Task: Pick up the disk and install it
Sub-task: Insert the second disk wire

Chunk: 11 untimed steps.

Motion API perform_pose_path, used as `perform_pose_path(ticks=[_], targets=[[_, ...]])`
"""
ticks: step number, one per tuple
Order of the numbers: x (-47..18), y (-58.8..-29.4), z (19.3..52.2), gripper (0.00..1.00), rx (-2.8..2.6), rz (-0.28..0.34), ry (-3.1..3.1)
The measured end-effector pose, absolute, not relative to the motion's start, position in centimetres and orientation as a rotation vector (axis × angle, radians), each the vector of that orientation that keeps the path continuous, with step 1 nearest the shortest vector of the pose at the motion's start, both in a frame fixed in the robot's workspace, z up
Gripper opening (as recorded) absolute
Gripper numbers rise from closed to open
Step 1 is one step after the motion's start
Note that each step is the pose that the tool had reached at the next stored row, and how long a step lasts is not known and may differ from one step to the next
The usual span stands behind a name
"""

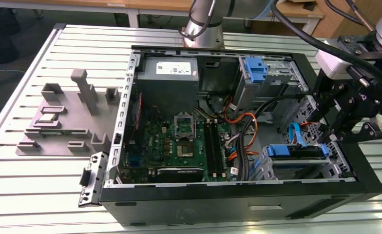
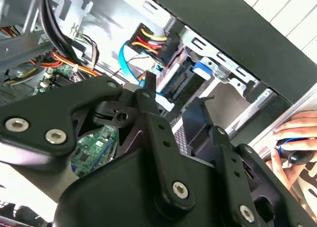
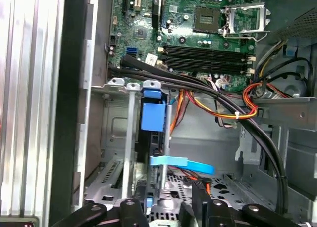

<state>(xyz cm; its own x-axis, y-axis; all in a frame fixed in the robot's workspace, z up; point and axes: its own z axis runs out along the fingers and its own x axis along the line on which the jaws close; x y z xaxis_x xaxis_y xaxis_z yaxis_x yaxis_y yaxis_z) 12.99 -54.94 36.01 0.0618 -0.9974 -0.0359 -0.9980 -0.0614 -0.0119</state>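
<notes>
In the exterior view, one gripper (image 1: 363, 127) hangs at the right edge over one open computer case (image 1: 243, 192), its fingers spread and empty; one disk (image 1: 296, 152) sits in the lower-right bay. In the second wrist view, one hand (image 2: 292, 148) rests at the right edge. In the first wrist view, the disk (image 3: 152, 119) sits left of centre, below the motherboard (image 3: 198, 24).

this looks like a robotics lab or test workshop. an open desktop computer case (image 1: 243, 195) lies on its side on a slotted aluminium table (image 1: 48, 190), its motherboard (image 1: 178, 141) and cables bare. a grey fixture block (image 1: 67, 122) with slots sits beside the case on the exterior view's left. the robot arm's base (image 1: 200, 24) is mounted at the table's far edge, with wooden desks (image 1: 145, 6) behind it.
</notes>
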Motion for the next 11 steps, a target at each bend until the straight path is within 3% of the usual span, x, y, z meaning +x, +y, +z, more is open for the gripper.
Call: perform_pose_path(ticks=[11], targets=[[14.7, -53.6, 35.7, 0.49, -2.265, 0.028, 2.129]])
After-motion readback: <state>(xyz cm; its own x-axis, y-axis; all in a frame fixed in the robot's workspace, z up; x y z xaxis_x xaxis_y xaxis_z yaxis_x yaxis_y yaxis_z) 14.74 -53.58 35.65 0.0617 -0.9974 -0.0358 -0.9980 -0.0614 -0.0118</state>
